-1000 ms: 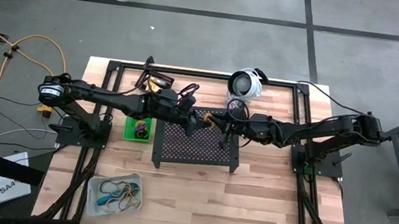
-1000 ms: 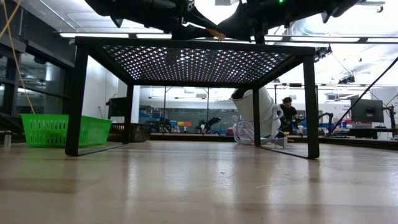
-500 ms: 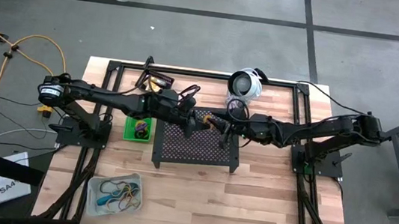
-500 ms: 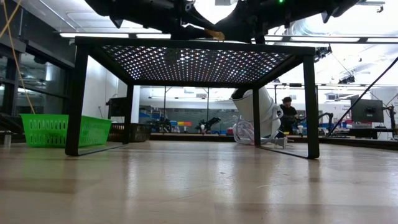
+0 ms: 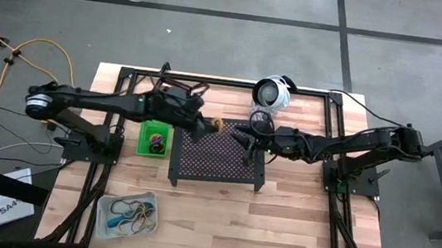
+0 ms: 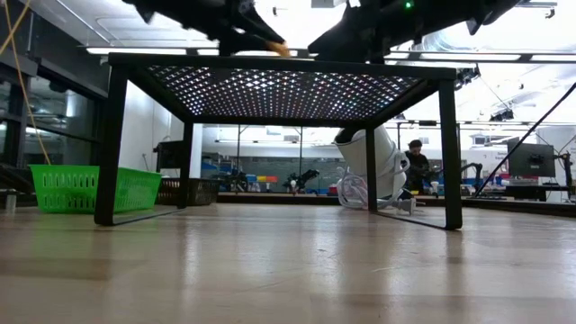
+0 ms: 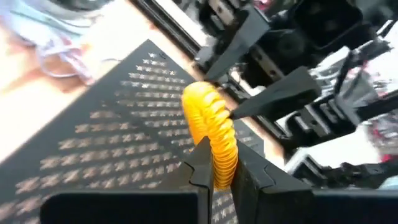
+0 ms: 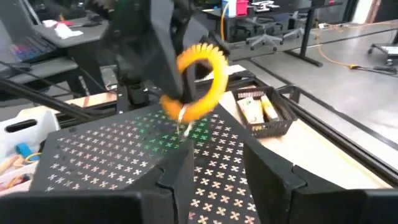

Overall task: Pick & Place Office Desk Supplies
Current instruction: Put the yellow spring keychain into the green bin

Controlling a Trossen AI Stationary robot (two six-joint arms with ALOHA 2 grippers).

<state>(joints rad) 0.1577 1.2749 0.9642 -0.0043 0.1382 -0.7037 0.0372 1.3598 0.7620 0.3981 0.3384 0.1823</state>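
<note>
High view: both dark arms reach toward the middle of the light wooden table [image 5: 218, 224], meeting over the big black perforated metal stand [image 5: 217, 161]. The left gripper [image 5: 208, 124] sits over the middle of the stand's far edge, closed on a ribbed orange-yellow coil loop [image 5: 216, 124]; from above the loop is only a small bright speck at its tip. The left wrist view shows it plainly: the two dark fingers [image 7: 200, 163] pinch the lower end of the loop [image 7: 211, 134], which curls up above the perforated top [image 7: 112, 137].

The right gripper [image 5: 250, 141] hangs over the far right part of the stand, just beside the loop but apart from it. In the right wrist view its fingers [image 8: 180, 174] stand spread with nothing between them, and the loop [image 8: 200, 84] hangs ahead in the other gripper.

A small green bin [image 5: 153, 142] stands just left of the stand, with dark and purple bits inside that are too small to name. A clear bin [image 5: 127, 213] near the front left holds a tangle of coloured bands. A small black bin [image 8: 262, 113] with yellow tubes shows in the right wrist view; from above, the left arm largely hides it. A round white-and-silver device [image 5: 271, 93] lies beyond the stand's far right corner.

Low view: both grippers are mostly cut off at the upper edge; their dark fingers and the loop's orange tip [image 6: 283, 49] show above the stand.
</note>
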